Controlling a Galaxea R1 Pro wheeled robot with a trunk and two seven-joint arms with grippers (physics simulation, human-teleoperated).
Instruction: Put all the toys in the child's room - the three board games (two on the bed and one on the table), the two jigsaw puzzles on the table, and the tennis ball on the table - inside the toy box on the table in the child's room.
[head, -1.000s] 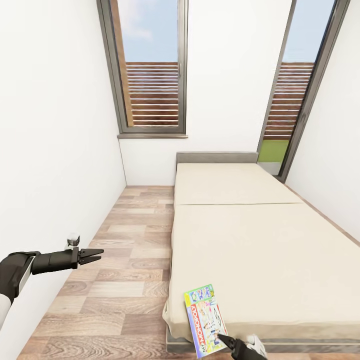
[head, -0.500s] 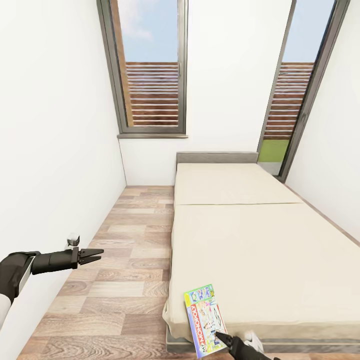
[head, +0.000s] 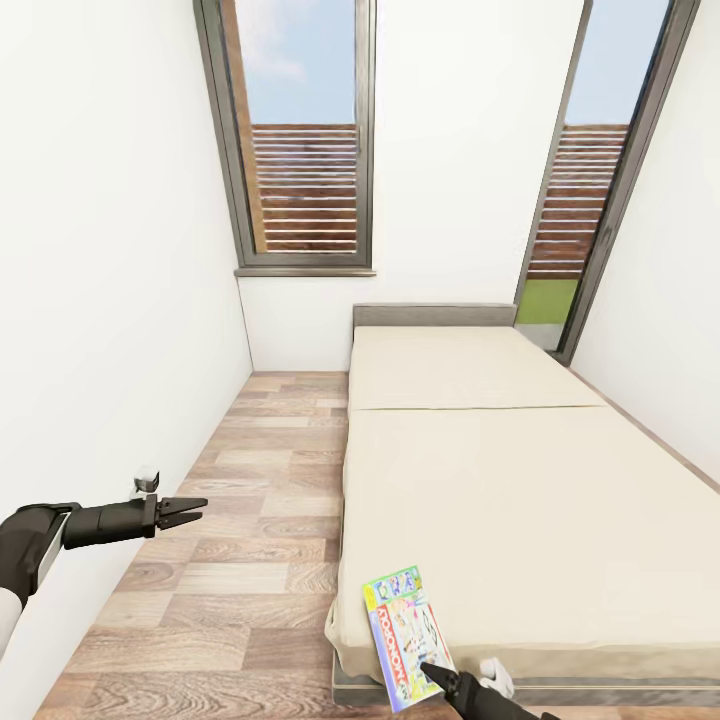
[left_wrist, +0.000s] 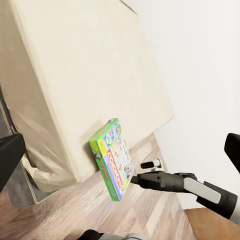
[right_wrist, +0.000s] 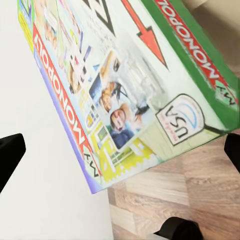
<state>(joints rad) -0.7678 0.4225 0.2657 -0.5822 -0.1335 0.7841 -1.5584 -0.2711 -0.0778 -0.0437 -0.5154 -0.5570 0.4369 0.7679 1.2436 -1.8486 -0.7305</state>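
Observation:
One of the board games, a Monopoly box (head: 404, 634) with a green edge, hangs tilted past the near left corner of the bed (head: 520, 500). My right gripper (head: 432, 670) is open at its lower edge. From the left wrist view the box (left_wrist: 114, 157) stands nearly upright beside the mattress corner (left_wrist: 75, 65), with the right gripper (left_wrist: 134, 180) at its bottom edge. The right wrist view looks closely at the printed face of the box (right_wrist: 125, 85). My left gripper (head: 188, 511) hovers open over the floor to the left, holding nothing. The toy box, the table, the jigsaw puzzles and the tennis ball are out of view.
A wood-plank floor strip (head: 250, 520) runs between the white left wall (head: 100, 350) and the bed. A window (head: 300, 140) and a glass door (head: 590, 200) stand at the far end, past the grey headboard (head: 433, 315).
My right gripper has shifted slightly left and forward with the Monopoly box, which now sits a little further left and more tilted. The left arm has not moved.

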